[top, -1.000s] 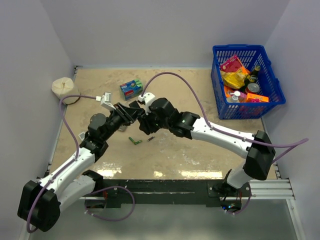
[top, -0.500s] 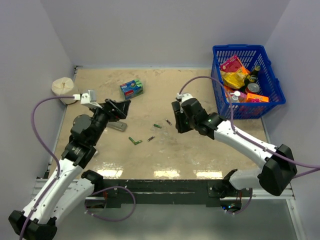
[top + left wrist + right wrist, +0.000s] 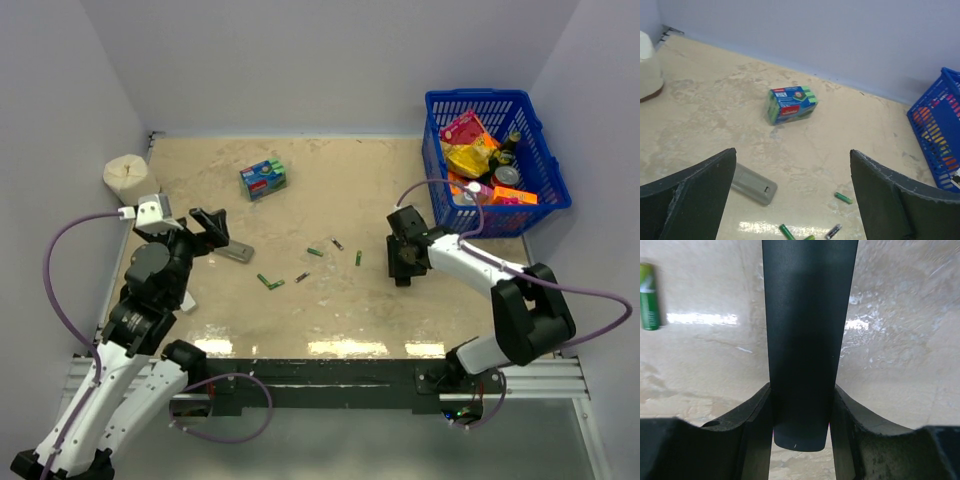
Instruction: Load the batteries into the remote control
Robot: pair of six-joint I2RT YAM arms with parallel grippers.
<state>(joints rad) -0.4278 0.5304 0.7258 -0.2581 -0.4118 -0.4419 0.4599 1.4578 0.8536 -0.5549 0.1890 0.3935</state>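
Observation:
The black remote control (image 3: 807, 340) stands between the fingers of my right gripper (image 3: 801, 390), which is shut on it low over the table at centre right (image 3: 403, 262). Several batteries lie loose on the table: green ones (image 3: 315, 251) (image 3: 358, 258) (image 3: 268, 282) and small dark ones (image 3: 302, 277) (image 3: 337, 243). One green battery (image 3: 649, 296) shows left of the held remote. My left gripper (image 3: 213, 230) hangs wide open and holds nothing (image 3: 792, 152), at the left, above the table. Through it I see green batteries (image 3: 843, 198) (image 3: 786, 231).
A grey remote (image 3: 235, 251) (image 3: 752, 185) lies on the table under my left gripper. A blue-green packet (image 3: 262, 179) (image 3: 791, 104) sits at the back. A white roll (image 3: 128, 175) is at the far left corner. The blue basket (image 3: 540, 150) of goods stands at the back right.
The two arms have drawn apart from the middle. My left gripper has opened and pulled back to the left. The right arm has carried the black remote to the right.

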